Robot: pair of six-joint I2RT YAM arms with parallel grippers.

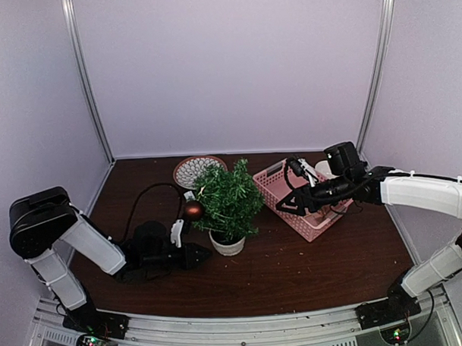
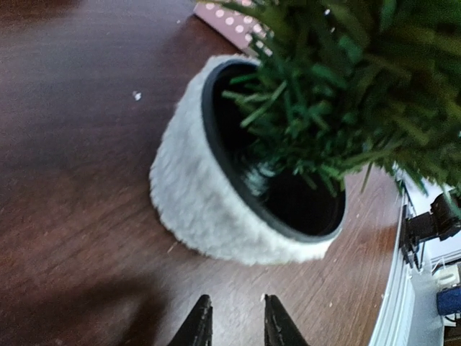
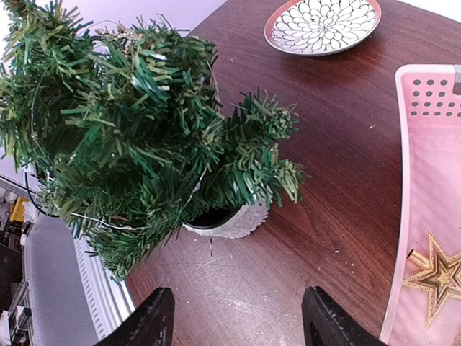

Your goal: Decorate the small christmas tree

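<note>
The small christmas tree (image 1: 229, 194) stands mid-table in a whitish furry pot (image 1: 227, 244). A dark red bauble (image 1: 193, 211) sits against its left branches. My left gripper (image 1: 204, 254) lies low on the table just left of the pot. In the left wrist view the left gripper (image 2: 235, 313) is a little open and empty, short of the pot (image 2: 209, 209). My right gripper (image 1: 287, 206) hovers at the left edge of the pink basket (image 1: 318, 224). In the right wrist view the right gripper (image 3: 238, 321) is wide open and empty, facing the tree (image 3: 137, 122).
A patterned plate (image 1: 196, 171) lies behind the tree, and also shows in the right wrist view (image 3: 320, 25). A gold star (image 3: 436, 277) lies in the pink basket (image 3: 421, 144). A black cable (image 1: 144, 195) runs over the table on the left. White enclosure walls stand on three sides.
</note>
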